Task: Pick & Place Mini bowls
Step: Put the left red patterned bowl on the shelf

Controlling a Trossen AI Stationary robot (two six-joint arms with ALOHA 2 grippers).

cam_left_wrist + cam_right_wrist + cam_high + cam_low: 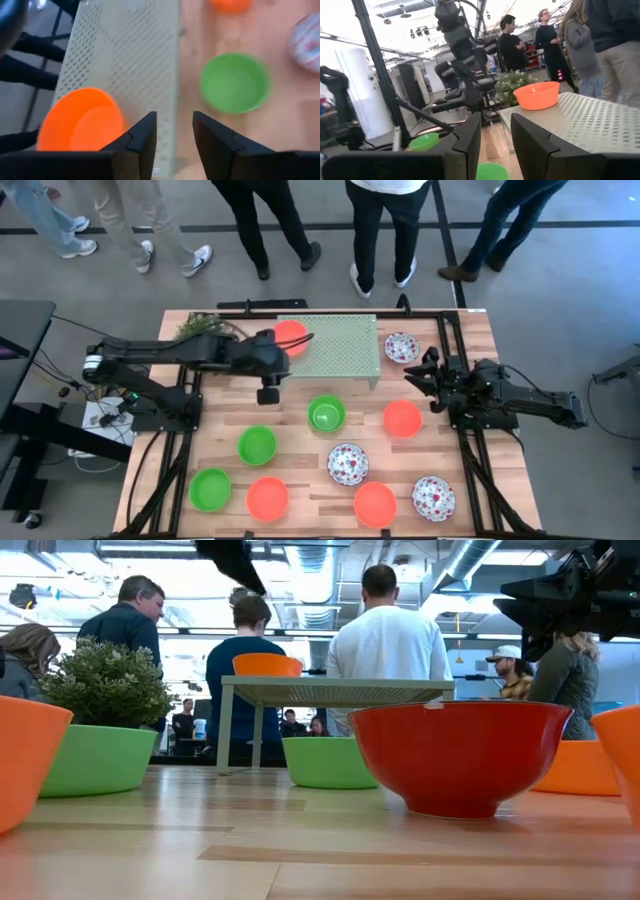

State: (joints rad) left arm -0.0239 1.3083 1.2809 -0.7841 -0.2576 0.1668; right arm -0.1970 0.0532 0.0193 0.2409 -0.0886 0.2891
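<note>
An orange mini bowl stands on its base at the left end of the pale green mesh rack. My left gripper hovers open just beside it, over the rack's near edge, and touches nothing. Several more mini bowls, green, orange and floral, stand on the wooden table. Another floral one sits right of the rack. My right gripper waits open at the table's right side.
A bushy potted plant stands at the back left, beside the rack. Several people stand beyond the table's far edge. Black frame rails run along both sides of the table. Bare wood shows between the rack and the bowls.
</note>
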